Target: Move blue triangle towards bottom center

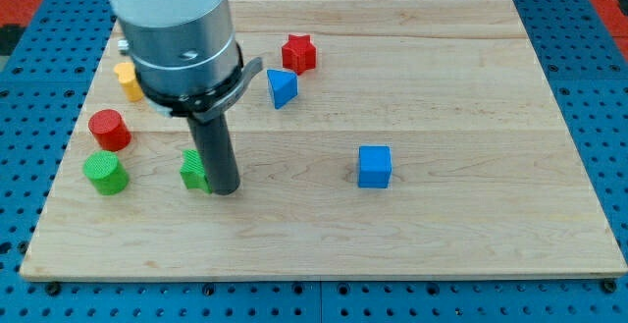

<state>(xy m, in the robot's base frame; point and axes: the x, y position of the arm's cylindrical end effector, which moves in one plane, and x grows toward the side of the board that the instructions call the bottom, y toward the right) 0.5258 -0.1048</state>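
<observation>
Single camera view of a pale wooden desk [442, 78] resting on a blue perforated base [599, 87]. The arm's grey cylindrical housing [177, 28] enters from the upper left of the frame and ends in a straight dark rod; my tip [226, 191] rests on the desk in the lower left quarter. No pincer is fitted to this arm, so no open or closed condition applies.

The small blue triangular block [281, 87], the object of the task, lies in the upper part of the frame, left of centre, well apart from my tip and above and to the right of it. A red star-shaped block [299, 53] sits just beside the blue triangle, up and to its right; the two appear close but not touching.

A green block [194, 171], its shape partly hidden by the rod, stands immediately left of my tip, touching or nearly touching it. Further left are a green cylinder [104, 173] and, above it, a red cylinder [109, 129]. A yellow block [128, 80], partly hidden by the housing, lies near the desk's upper left edge. A blue cube [374, 166] stands alone right of centre.
</observation>
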